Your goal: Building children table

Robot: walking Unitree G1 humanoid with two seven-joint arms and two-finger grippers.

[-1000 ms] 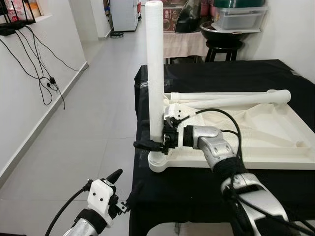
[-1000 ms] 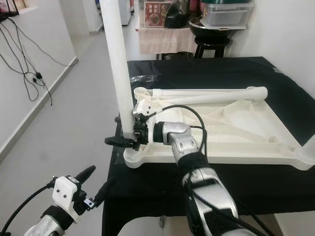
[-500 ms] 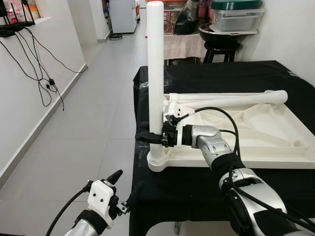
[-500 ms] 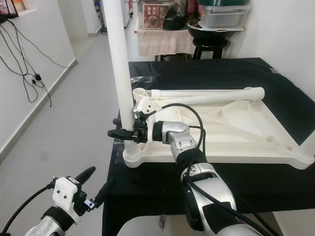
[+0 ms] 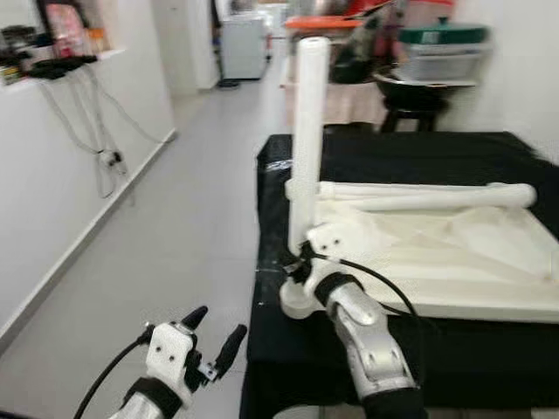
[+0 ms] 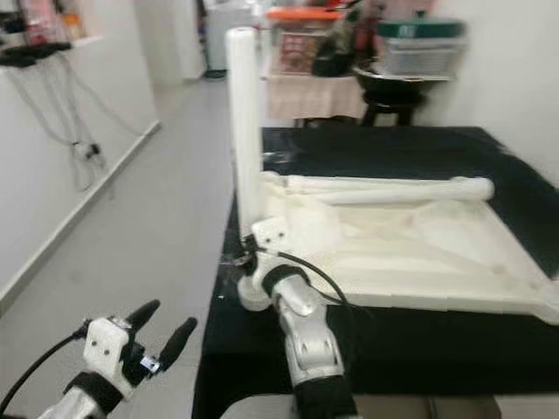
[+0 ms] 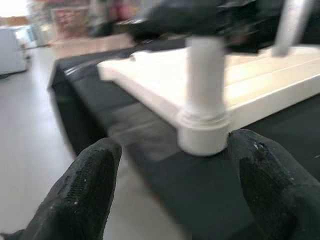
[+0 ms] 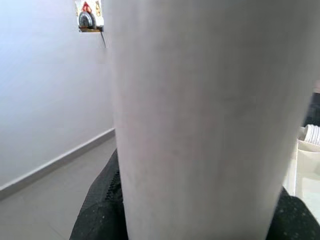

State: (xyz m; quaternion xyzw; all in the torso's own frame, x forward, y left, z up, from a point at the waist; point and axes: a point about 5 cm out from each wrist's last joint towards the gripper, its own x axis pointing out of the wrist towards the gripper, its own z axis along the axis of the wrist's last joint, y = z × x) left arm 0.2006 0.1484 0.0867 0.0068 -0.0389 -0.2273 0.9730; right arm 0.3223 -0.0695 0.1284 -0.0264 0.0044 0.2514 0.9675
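Both eye views are blurred. The right gripper (image 5: pixel 295 266) sits mostly in view beside the leg (image 5: pixel 306 148), and its grasp looks closed but unclear. The tabletop (image 5: pixel 454 262) is cut by the right edge. Shelf clutter (image 5: pixel 428 35) is unreadable.

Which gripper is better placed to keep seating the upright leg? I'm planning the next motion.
Right. The right gripper is clamped around the upright leg just above its corner socket; the left gripper hangs open beside the black table, holding nothing.

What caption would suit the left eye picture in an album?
Right gripper clasps the upright white leg at the overturned tabletop's corner; left gripper waits open.
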